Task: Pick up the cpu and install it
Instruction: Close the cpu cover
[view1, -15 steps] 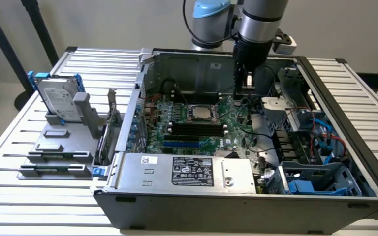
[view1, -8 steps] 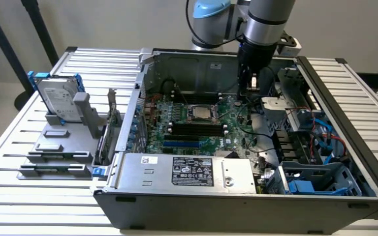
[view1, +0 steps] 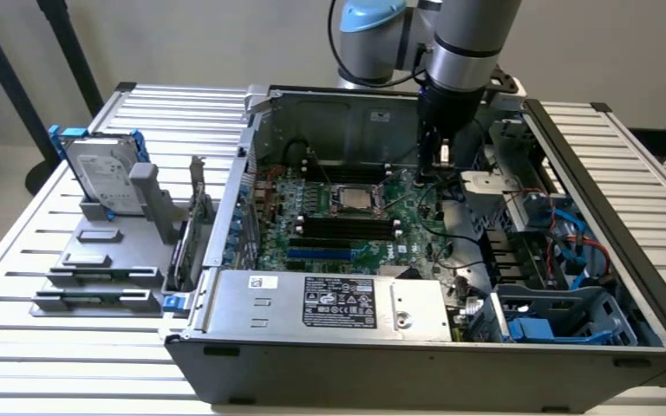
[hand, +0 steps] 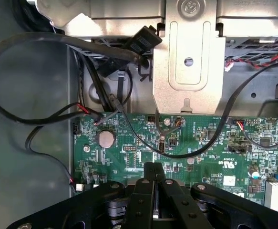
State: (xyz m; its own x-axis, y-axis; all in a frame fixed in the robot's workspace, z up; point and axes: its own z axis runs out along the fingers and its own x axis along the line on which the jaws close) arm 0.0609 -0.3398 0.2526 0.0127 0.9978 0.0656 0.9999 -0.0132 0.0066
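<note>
The cpu (view1: pixel 355 198) is a small silver-grey square lying flat in the socket in the middle of the green motherboard (view1: pixel 345 247), inside the open computer case (view1: pixel 426 355). My gripper (view1: pixel 432 176) reaches down into the case, just to the exterior view's right of the cpu and apart from it. In the wrist view my gripper (hand: pixel 153 168) is shut, its black fingers pressed together with nothing between them. It hovers over the motherboard (hand: pixel 205 143) near a round coin battery (hand: pixel 105 139).
A silver hard drive with a blue bracket (view1: pixel 100 169) stands on a grey fixture (view1: pixel 96 260) at the exterior view's left. The power supply (view1: pixel 333 303) fills the case front, with a blue drive cage (view1: pixel 541 329) beside it. Black cables (hand: pixel 43 40) and a metal bracket (hand: pixel 189 62) lie close to the fingers.
</note>
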